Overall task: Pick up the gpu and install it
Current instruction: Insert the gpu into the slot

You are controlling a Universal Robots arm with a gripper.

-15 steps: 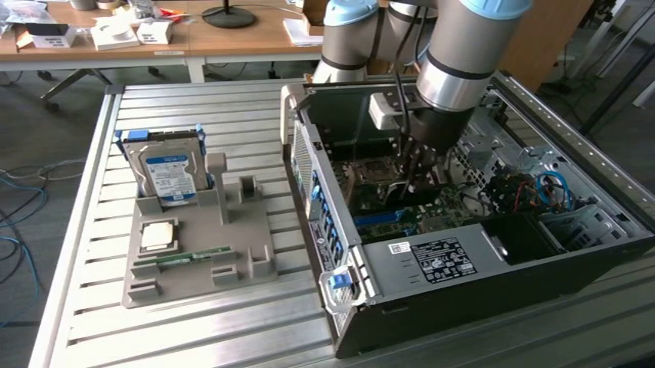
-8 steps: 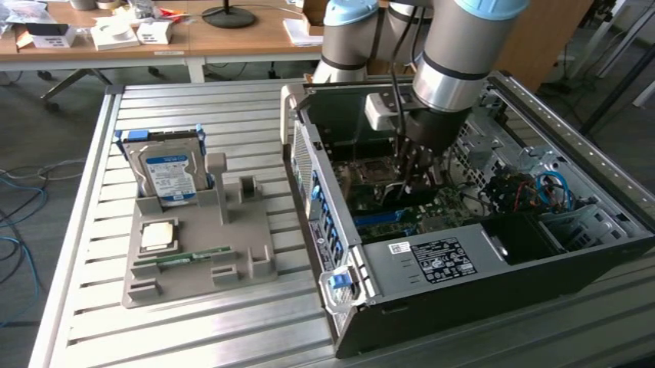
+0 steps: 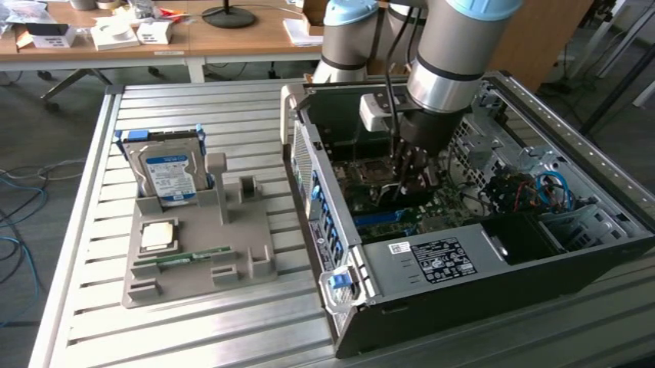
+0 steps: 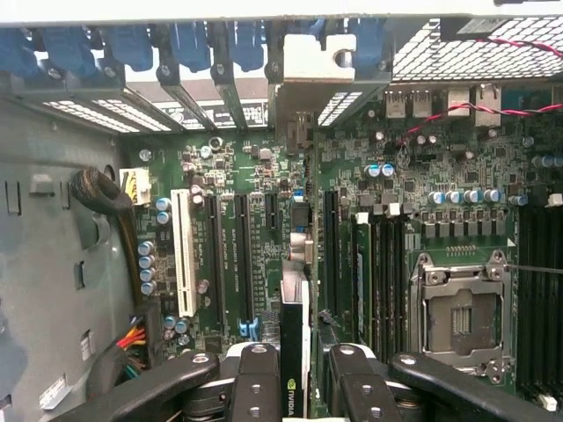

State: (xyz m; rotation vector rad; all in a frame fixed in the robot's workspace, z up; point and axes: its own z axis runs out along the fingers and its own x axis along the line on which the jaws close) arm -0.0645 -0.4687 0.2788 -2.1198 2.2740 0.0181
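End effector [image 4: 303,374] around thin dark gpu [image 4: 294,330]

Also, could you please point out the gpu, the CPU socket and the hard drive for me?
gpu [image 4: 293,352]: wrist view, the card's dark edge facing the camera.
CPU socket [image 4: 461,318]: wrist view, the socket's centre.
hard drive [image 3: 169,175]: exterior view, its blue-white label.

Little room inside the open case [image 3: 307,165]: the arm [image 3: 450,69] and the claw [image 3: 406,182], clamped on the gpu [image 4: 294,321], fill its middle. In the exterior view, blue cables [image 3: 551,192] and the drive cage [image 3: 599,222] crowd three to four o'clock of the claw. The parts holder [image 3: 245,253] stands at the case's nine o'clock; bare counter [image 3: 205,330] at eight lies free.
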